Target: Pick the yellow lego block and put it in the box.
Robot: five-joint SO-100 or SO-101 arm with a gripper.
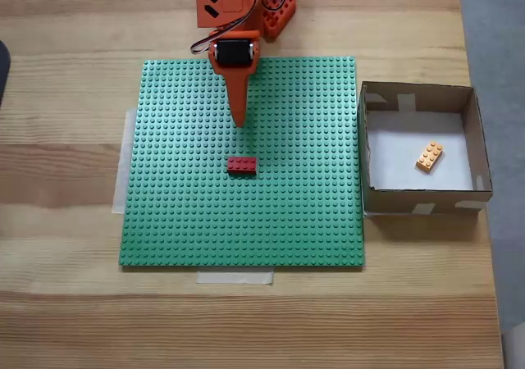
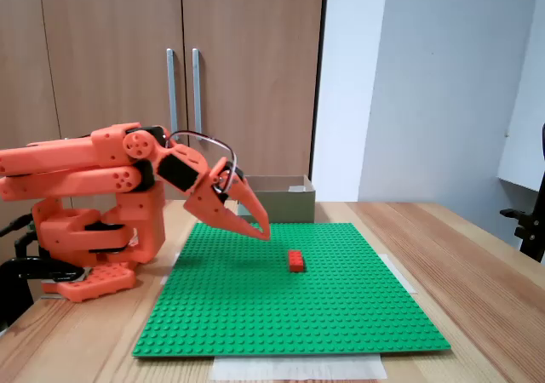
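Two bricks here: the yellow lego block [image 1: 429,156] sits tilted on the white floor of the box [image 1: 375,143], which stands on the worktop [image 1: 66,221] just right of the green baseplate [image 1: 180,221] in the fixed view from above. A red brick [image 1: 241,165] lies mid-plate. The orange tool [image 1: 239,121] hangs above the plate, fingers together, gripping nothing, short of that red brick.

A small red plastic brick [image 1: 241,165] sits near the middle of a big green bumpy baseplate [image 1: 295,213]. The baseplate lies on a light wooden table [image 1: 66,303], with pale tape strips [image 1: 235,276] at its edges.
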